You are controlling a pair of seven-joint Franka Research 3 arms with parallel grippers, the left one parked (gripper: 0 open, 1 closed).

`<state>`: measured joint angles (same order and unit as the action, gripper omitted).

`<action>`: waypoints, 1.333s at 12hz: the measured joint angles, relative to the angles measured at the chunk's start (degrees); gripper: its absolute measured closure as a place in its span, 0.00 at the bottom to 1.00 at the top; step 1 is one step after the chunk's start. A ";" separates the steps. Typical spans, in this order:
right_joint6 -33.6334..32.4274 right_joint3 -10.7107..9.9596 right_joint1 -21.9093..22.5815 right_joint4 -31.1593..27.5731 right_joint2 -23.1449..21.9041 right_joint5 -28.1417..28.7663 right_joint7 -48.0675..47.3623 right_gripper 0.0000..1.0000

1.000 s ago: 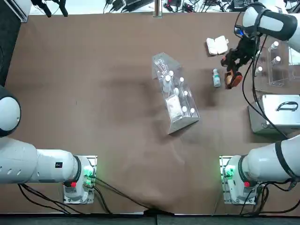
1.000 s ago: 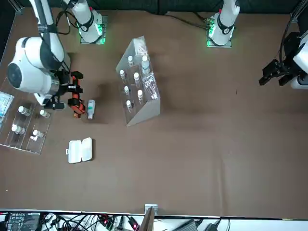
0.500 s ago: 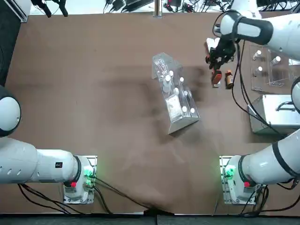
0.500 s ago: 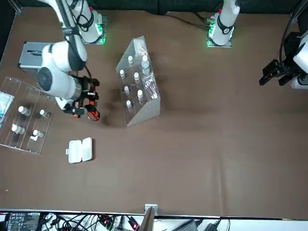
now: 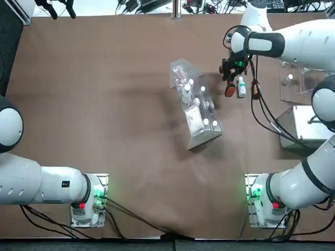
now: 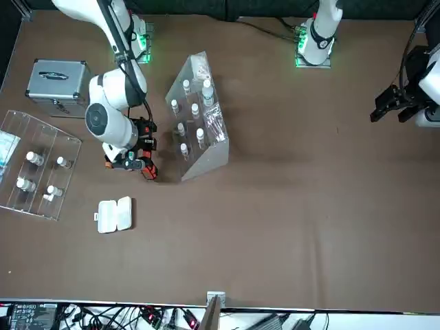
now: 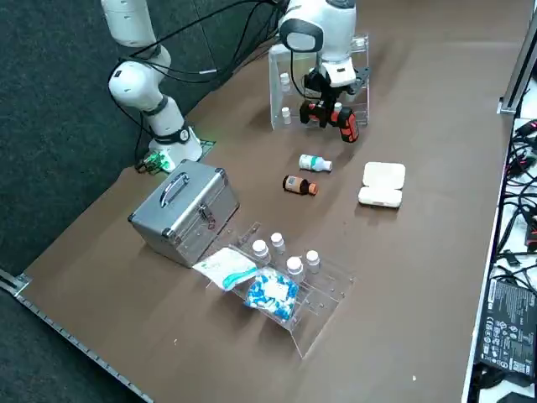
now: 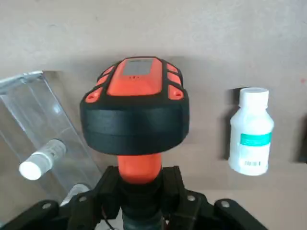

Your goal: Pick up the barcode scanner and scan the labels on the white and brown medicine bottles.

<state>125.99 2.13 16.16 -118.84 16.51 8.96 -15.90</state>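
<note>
The barcode scanner (image 8: 135, 108) hangs above the desk toward its far right corner, its orange handle pinched between the fingers of the right gripper (image 8: 139, 184), black-and-orange head pointing out from the wrist. Just beside it lies the white bottle (image 8: 251, 130) on its side, its label with a barcode facing up. The brown bottle (image 7: 299, 185) lies near the white one, on the side toward the desk's right edge. On the scanner's other side stands the clear acrylic rack (image 5: 194, 104) of white-capped vials. A white folded case (image 7: 382, 185) lies nearer the far edge, and a metal box (image 7: 185, 211) sits by the right edge.
</note>
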 joint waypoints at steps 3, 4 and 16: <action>0.38 -0.03 0.46 0.05 0.97 -3.50 -0.10 0.57; 0.42 -0.04 0.48 0.03 1.11 -4.62 -0.10 0.57; 6.51 -0.07 0.64 -2.63 1.58 -6.55 -0.67 0.57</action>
<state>132.50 2.05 16.80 -121.47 18.09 2.41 -16.57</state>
